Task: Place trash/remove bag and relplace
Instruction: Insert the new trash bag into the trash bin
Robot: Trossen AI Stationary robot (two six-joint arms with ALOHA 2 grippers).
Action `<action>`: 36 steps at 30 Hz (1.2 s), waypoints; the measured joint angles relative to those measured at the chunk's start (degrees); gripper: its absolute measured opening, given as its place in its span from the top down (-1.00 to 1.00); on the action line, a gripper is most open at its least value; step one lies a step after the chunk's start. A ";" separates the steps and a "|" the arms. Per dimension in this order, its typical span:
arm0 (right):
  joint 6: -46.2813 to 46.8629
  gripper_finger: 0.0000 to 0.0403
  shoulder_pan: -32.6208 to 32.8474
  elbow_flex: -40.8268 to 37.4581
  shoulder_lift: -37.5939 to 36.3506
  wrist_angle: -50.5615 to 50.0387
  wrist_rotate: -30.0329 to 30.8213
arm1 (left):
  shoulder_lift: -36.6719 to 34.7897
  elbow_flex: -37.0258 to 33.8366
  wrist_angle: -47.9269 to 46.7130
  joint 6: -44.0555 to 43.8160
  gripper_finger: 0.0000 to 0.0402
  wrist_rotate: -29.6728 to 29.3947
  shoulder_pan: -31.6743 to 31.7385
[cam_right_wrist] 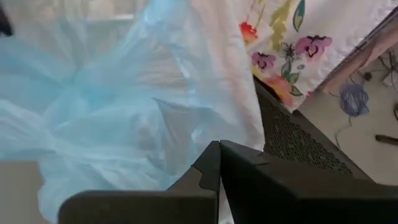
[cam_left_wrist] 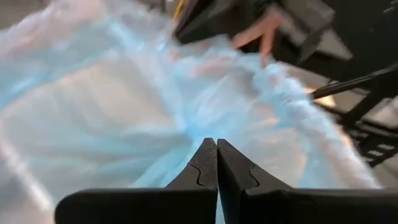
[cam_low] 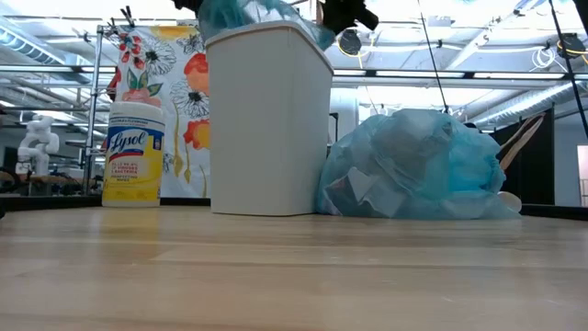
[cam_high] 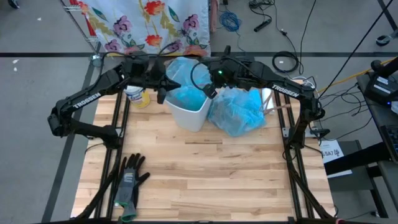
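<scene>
A white trash bin [cam_high: 191, 115] [cam_low: 266, 119] stands at the table's far middle. A fresh light-blue bag [cam_high: 186, 96] [cam_low: 241, 14] bunches in and over its mouth. A full, tied-looking blue bag [cam_high: 237, 112] [cam_low: 413, 165] rests on the table against the bin's right side, and crumpled white scraps show through its film. My left gripper [cam_high: 163, 89] [cam_left_wrist: 216, 146] is at the bin's far-left rim, shut on the fresh bag. My right gripper [cam_high: 210, 92] [cam_right_wrist: 219, 149] is at the far-right rim, also shut on it. My left gripper pinches the fresh bag's thin film [cam_left_wrist: 186, 134] between its two shut fingers, above the bin's left rim. The film gathers into pleats that run toward the fingertips. One layer or several, I cannot tell. My right gripper pinches a bunched part of the same bag's film [cam_right_wrist: 186, 143] between its shut fingers, over the bin's right rim. The film spreads away from the fingers in loose folds and hangs toward the bin.
A yellow Lysol wipes canister [cam_high: 138, 94] [cam_low: 133, 154] stands left of the bin. Black-and-grey gloves [cam_high: 129, 182] lie near the table's near-left corner. A flowered cloth [cam_high: 146, 25] hangs beyond the far edge. Bare wood [cam_high: 217, 180] fills the near half.
</scene>
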 joint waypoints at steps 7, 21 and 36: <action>3.25 1.00 -0.10 -0.01 0.00 -6.87 0.52 | -0.16 0.00 -3.79 0.15 1.00 -6.79 0.00; 7.43 1.00 -0.09 0.00 -0.34 -16.28 2.39 | -2.45 0.02 -5.75 -0.04 1.00 -17.95 4.09; 7.17 1.00 0.23 -0.01 -6.32 -3.13 -15.43 | -4.87 0.02 -1.21 0.06 1.00 -9.46 4.16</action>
